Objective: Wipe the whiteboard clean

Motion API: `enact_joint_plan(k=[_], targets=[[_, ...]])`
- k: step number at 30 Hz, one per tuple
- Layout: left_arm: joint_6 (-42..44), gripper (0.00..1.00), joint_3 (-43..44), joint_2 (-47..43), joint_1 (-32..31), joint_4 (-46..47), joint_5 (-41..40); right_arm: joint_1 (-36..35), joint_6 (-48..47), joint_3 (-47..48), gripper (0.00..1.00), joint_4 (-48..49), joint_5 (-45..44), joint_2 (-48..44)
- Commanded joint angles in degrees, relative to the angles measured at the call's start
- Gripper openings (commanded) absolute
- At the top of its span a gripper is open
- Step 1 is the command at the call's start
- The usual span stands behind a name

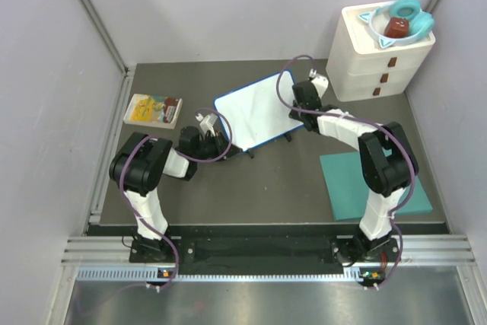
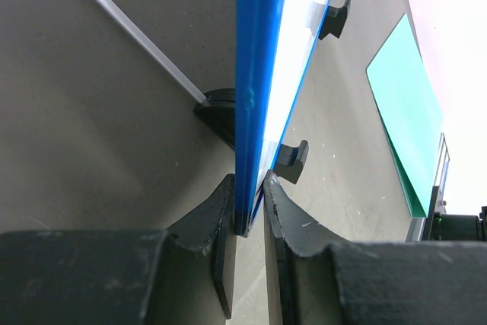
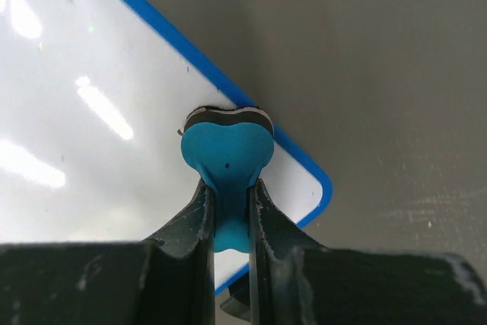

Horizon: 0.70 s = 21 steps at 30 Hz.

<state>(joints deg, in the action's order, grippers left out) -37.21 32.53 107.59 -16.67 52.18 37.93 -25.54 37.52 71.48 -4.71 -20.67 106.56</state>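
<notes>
The whiteboard (image 1: 257, 109), white with a thin blue rim, lies tilted in the middle of the table, and its face shows no marks. My left gripper (image 1: 221, 144) is shut on its near left edge; the left wrist view shows the blue rim (image 2: 251, 112) pinched between both fingers. My right gripper (image 1: 295, 104) is shut on a small blue eraser (image 3: 227, 154) with a dark felt base. The eraser presses on the whiteboard (image 3: 91, 97) at its right edge, near a rounded corner.
A teal mat (image 1: 373, 184) lies flat at the right, next to the right arm. A white drawer unit (image 1: 377, 58) at the back right carries teal and white cat-ear headphones and a brown block. A colourful box (image 1: 152, 109) lies at the left.
</notes>
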Motion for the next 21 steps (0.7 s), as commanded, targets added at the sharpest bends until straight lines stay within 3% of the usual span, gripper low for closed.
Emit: enact_joint_plan(k=[1, 11, 21], targets=[[3.3, 0.0, -0.5, 0.9, -0.5, -8.6, -6.1, -6.0, 0.3, -3.2, 0.0, 1.5, 0.0, -2.0], [3.4, 0.0, -0.6, 0.5, -0.6, -8.8, -6.4, -19.2, 2.9, -0.8, 0.0, 1.3, -1.7, -0.3], [3.5, 0.0, -0.8, 0.3, -0.7, -8.6, -6.6, -24.3, 2.5, 4.6, 0.0, 1.5, -2.4, 3.7]])
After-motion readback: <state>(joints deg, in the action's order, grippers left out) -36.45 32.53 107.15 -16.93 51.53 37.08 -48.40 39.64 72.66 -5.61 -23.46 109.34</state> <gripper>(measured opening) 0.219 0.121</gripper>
